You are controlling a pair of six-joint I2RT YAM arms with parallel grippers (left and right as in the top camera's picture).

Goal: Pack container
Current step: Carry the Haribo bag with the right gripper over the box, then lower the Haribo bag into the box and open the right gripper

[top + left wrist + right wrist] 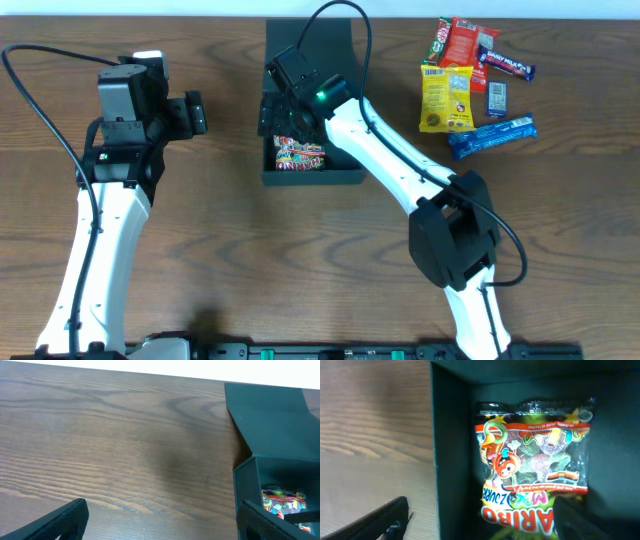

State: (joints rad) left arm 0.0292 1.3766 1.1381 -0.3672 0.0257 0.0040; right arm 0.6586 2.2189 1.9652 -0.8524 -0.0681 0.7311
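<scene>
The container (312,178) is a shallow black box at the table's centre, its flap lid (310,45) folded back on the far side. A colourful gummy packet (300,155) lies flat in the box's near half. My right gripper (285,120) hovers over the box. In the right wrist view it (480,516) is open, one finger outside the left wall (450,460) and the other inside, with the packet (535,460) lying loose below. My left gripper (195,112) is open over bare wood left of the box. Its own view shows the gripper (162,520), the box wall (245,485) and the packet (282,500).
A cluster of snacks lies at the back right: a yellow packet (446,98), a red packet (462,42), a purple bar (505,64), a blue bar (492,136) and a small pale packet (497,96). The right arm's base (426,350) stands at front right.
</scene>
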